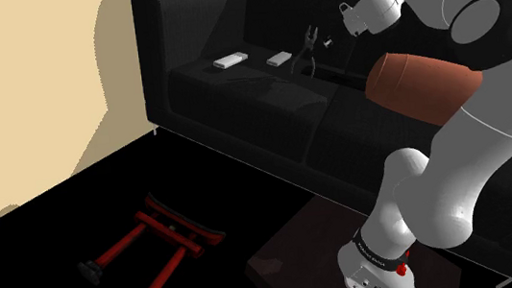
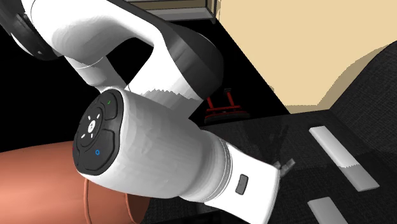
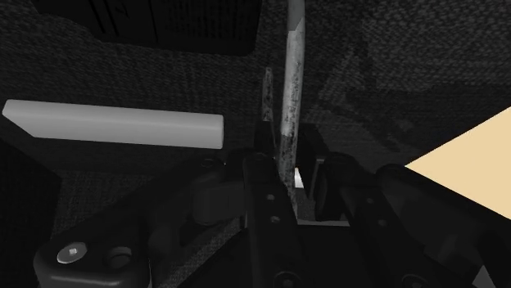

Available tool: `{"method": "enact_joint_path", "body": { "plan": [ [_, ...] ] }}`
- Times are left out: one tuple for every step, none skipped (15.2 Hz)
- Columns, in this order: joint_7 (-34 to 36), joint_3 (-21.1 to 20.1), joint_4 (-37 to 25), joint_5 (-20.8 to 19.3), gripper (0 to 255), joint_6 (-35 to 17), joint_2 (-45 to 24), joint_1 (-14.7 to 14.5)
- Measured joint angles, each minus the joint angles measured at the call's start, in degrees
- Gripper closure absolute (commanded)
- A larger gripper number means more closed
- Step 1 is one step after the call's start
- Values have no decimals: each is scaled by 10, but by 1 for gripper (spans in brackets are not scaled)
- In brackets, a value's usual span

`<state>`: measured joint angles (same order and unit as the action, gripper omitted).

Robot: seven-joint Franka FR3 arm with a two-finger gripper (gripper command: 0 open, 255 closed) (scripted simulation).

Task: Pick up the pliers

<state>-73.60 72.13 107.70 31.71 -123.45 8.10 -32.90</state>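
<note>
The gripper (image 3: 293, 186) pinches the pliers (image 3: 291, 90) near their joint, the grey limbs reaching out ahead of its fingertips over the sofa seat (image 3: 393, 74) — rigid, likely weighty and slick, so a hold near the joint seems soundest.

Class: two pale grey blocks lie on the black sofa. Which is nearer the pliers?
The block on the shoulder view's right, just beside the pliers; the other block lies farther left.
</note>
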Motion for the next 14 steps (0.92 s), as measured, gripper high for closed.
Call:
{"method": "enact_joint_path", "body": {
  "plan": [
    [0,0,0,0,255,0,0,0],
    [-1,1,0,1,255,0,-1,0],
    [-1,1,0,1,255,0,-1,0],
    [-1,1,0,1,255,0,-1,0],
    [-1,1,0,1,255,0,0,0],
    [-1,1,0,1,255,0,0,0],
    [-1,0,0,0,255,-1,0,0],
    [2,-1,-2,-1,255,1,1,1],
    [5,-1,-8,-3,255,7,1,1],
    [7,2,-15,-2,255,13,-2,0],
    [13,-4,-19,-9,255,17,2,3],
    [20,-7,-26,-13,255,22,4,5],
    [21,-4,-33,-13,255,29,2,4],
    [28,-10,-38,-19,255,33,6,7]
  ]
}}
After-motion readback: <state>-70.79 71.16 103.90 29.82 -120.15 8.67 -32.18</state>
